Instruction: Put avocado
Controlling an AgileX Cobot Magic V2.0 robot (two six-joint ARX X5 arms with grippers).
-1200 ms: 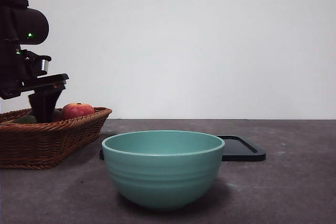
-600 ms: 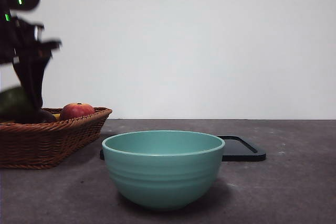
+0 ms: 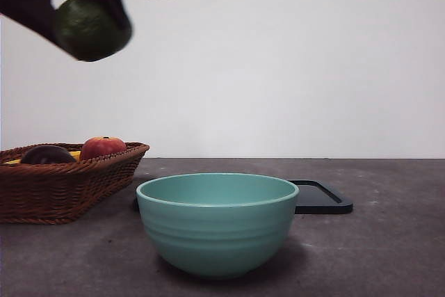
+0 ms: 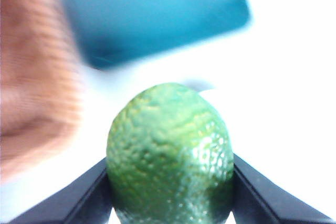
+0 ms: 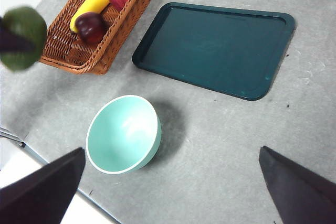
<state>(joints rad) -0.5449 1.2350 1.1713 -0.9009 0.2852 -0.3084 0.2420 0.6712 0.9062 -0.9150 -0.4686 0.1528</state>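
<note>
The avocado (image 3: 90, 27) is a dull dark-green rounded fruit, held high in the air at the upper left of the front view. My left gripper (image 3: 87, 22) is shut on it. The left wrist view shows its pebbled skin (image 4: 170, 156) clamped between the two black jaws. It also shows blurred in the right wrist view (image 5: 22, 38), above the table beside the basket. My right gripper (image 5: 173, 192) is open and empty, high above the table.
A wicker basket (image 3: 69, 186) at the left holds a red apple (image 3: 103, 147), a dark purple fruit (image 3: 47, 155) and a banana (image 5: 94, 6). A teal bowl (image 3: 217, 222) stands in the front middle. A dark tray (image 3: 321, 198) lies behind it.
My left gripper has lifted the avocado out of the basket, up and to the right. The dark purple fruit in the basket now shows.
</note>
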